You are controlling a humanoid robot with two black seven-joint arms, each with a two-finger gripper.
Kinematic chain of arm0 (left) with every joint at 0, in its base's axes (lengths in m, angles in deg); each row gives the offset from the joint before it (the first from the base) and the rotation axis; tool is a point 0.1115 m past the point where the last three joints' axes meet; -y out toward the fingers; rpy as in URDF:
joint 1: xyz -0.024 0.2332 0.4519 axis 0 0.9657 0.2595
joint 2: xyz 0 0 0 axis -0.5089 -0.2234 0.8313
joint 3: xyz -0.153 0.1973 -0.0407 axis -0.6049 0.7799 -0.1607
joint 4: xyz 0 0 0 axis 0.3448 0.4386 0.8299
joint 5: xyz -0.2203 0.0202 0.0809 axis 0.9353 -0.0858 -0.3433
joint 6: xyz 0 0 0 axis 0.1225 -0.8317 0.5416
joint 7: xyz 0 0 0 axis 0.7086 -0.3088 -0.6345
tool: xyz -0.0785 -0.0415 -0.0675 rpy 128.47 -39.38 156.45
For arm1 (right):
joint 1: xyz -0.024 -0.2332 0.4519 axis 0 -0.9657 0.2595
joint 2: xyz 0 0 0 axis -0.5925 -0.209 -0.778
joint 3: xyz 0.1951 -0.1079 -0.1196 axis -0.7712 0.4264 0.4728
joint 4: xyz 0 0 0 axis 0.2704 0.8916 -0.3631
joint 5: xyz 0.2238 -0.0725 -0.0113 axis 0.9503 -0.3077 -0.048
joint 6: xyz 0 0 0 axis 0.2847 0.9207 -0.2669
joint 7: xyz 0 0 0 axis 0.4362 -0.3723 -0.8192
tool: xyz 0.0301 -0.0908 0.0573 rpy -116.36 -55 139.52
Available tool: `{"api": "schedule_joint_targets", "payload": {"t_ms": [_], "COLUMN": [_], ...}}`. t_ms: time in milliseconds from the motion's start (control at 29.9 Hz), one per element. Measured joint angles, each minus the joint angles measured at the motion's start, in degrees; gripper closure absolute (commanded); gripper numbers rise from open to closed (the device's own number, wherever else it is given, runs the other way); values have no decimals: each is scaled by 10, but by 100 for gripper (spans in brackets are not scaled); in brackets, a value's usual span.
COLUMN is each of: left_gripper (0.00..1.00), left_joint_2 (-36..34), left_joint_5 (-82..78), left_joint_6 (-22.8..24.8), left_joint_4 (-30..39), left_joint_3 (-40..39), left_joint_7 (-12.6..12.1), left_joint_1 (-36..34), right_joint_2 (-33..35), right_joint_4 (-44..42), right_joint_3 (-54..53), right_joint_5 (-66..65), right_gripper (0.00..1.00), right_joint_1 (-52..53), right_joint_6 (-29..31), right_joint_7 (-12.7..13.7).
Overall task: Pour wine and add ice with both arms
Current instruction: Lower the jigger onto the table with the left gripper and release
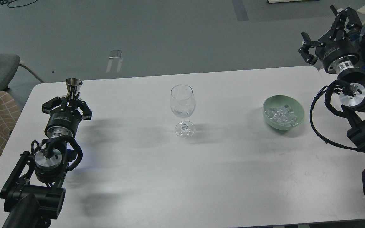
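Wine comes first, I judge: the left gripper (71, 100) is closed around the stem of a small steel cone-shaped measuring cup (73, 85), upright near the white table's (201, 177) left edge; its contents are hidden. The clear stemmed wine glass (182, 109) stands mid-table, well apart. Next, carry the cup rightward and tip it over the rim. Clear ice cubes (280, 115) wait in the pale green bowl (298, 109); the right gripper (323, 30) hovers above, spread wide, empty.

Head view — high, angled forward and down.
Takes in nearly the whole white table (201, 177) at middling range, near edge cut off at bottom, grey floor (169, 34) beyond the far edge — arms entering from left and right.
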Motion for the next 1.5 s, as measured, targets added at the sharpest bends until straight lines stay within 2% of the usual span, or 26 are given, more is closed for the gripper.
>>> {"api": "schedule_joint_targets", "payload": {"t_ms": [201,969,1069,1136,1337,1504], "left_gripper": [100,100,100,94,87,86], "left_joint_2": [11,28,33,34,35,37], "left_joint_5": [1,-9,-8,-8,-8,-8], "left_joint_6": [3,3,3,2,1,1], "left_joint_4": [-45,-51,-51,-51,-51,-50], "left_joint_3": [6,30,30,30,30,30], "left_joint_7": [-6,2,11,20,28,30], "left_joint_1": [-30,-46,-46,-46,-46,-45], "right_joint_2": [3,-1,-1,1,5,4], "right_joint_4": [1,2,2,2,3,3], "right_joint_3": [0,2,2,2,2,2], "right_joint_5": [0,0,0,0,1,1], "right_gripper": [0,0,0,0,0,0], "right_joint_1": [0,0,1,1,1,0], "right_joint_6": [1,0,1,1,2,2], "right_joint_7": [0,1,1,1,1,1]}}
